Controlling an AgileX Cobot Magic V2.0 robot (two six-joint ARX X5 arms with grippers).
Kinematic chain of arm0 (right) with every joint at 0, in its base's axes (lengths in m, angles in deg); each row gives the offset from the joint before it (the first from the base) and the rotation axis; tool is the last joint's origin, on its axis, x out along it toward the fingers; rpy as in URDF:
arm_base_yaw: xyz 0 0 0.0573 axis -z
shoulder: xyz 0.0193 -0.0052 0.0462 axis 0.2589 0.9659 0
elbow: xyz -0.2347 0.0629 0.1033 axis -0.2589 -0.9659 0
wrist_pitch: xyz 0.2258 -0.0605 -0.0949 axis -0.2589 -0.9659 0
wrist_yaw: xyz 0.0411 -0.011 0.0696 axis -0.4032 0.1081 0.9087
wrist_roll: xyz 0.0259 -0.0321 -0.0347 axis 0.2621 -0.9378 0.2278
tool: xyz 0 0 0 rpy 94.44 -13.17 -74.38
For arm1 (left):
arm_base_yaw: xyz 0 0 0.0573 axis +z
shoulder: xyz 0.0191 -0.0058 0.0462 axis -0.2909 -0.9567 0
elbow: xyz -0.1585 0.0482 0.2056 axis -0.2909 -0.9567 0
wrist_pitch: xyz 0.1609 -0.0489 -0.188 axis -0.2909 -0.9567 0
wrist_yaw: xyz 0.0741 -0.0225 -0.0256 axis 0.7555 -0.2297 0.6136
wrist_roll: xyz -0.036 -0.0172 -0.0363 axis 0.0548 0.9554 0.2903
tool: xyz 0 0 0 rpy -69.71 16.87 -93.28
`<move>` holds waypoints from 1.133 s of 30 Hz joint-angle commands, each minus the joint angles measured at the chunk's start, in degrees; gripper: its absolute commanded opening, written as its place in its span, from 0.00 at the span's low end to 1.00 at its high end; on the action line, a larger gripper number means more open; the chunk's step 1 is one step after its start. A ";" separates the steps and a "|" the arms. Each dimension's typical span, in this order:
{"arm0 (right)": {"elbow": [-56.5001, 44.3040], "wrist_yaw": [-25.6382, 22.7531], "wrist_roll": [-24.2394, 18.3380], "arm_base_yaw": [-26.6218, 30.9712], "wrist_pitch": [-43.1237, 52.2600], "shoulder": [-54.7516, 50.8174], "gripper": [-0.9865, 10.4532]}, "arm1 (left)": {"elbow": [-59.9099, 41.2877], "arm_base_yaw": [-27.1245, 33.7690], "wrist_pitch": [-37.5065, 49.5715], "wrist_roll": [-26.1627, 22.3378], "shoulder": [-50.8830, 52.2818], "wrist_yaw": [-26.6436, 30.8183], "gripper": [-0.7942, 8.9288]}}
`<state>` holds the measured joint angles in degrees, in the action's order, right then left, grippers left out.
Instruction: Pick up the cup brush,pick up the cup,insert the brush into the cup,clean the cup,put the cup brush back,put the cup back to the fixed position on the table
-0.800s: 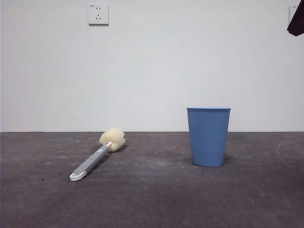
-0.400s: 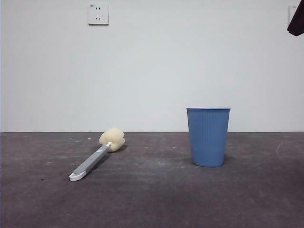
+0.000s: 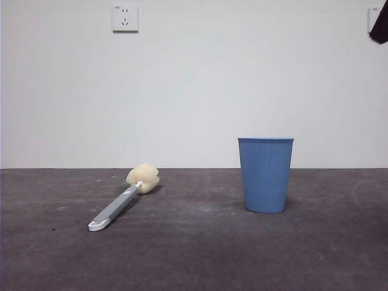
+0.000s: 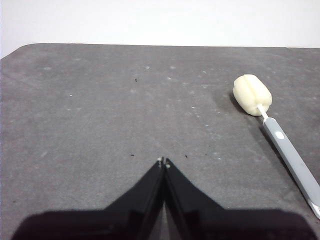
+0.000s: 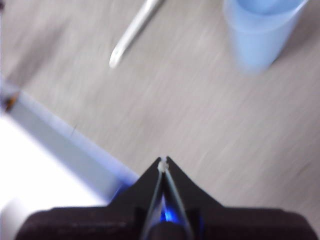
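A: What is seen nearest, and has anything been moved in the last second?

B: On the table (image 3: 194,254) nothing has been shifted. The cup brush (image 3: 121,200) is laid flat where it was, its white looped end toward the camera and its sponge head farther back. The cup (image 3: 265,174) is stood upright, well apart from it on the other side, exactly as before.

A: So what has changed?

B: Only the black tip at the top corner of the front view (image 3: 380,25). It has been drawn slightly upward and outward, so less of it is shown. The right wrist view is smeared, which suggests that arm is being swung.

A: How are the jaws held?

B: The left gripper (image 4: 163,162) is pressed closed with nothing between its jaws, above bare table, the cup brush (image 4: 280,135) off to one side. The right gripper (image 5: 163,162) is also closed and empty; the cup (image 5: 260,32) and the brush handle (image 5: 134,32) are seen blurred beyond it.

A: What does that mean for the task?

B: The cup and brush have already been used and put back. The last step, putting back the cup, is judged already to be done, and the jaws need not be opened again.
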<state>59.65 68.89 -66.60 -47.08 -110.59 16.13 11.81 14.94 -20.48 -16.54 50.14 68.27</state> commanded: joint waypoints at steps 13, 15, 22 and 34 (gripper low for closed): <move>-16.59 0.09 -10.73 27.50 32.70 -18.45 0.09 | -0.76 0.20 0.07 0.33 0.17 0.07 0.08; -22.43 -0.07 -10.69 28.74 37.55 -22.27 0.09 | -0.76 0.20 0.07 0.33 0.17 0.04 0.08; -37.62 -0.39 -7.76 29.51 43.95 -32.46 0.09 | -0.76 0.20 0.07 0.33 0.17 0.07 0.08; -46.14 -0.63 -2.58 29.51 44.33 -39.10 0.09 | -0.76 0.20 0.07 0.33 0.17 0.07 0.08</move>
<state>14.28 68.63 -70.14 -17.62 -66.61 -22.75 11.81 14.94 -20.48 -16.54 50.14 68.27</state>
